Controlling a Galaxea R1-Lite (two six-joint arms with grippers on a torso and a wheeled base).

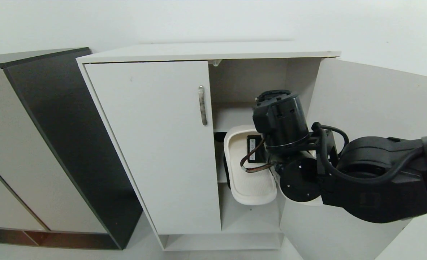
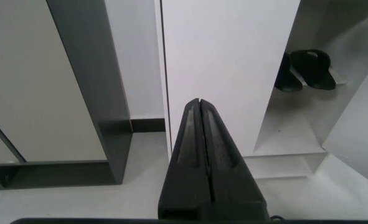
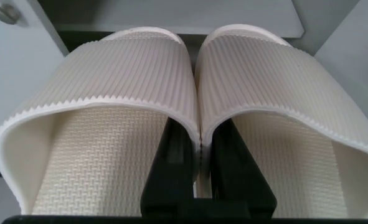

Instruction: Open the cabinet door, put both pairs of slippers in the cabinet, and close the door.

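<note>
Right tool (image 3: 200,158) clamping white slippers (image 3: 127,81), open cabinet (image 1: 206,51), pale floor (image 2: 140,180)

Your right arm (image 1: 376,187) is matte black: cylindrical joints, a looped black cable (image 1: 334,130), pale screws on a round cap (image 1: 300,180).

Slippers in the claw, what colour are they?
The slippers are cream white with ribbed straps; the right wrist view shows them best.

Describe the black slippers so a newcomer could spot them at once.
Find the white cabinet with its right door open. On a shelf inside lies the black pair of slippers. Unlike the cream ribbed pair clamped in the right end effector, it is dark and lies free.
</note>
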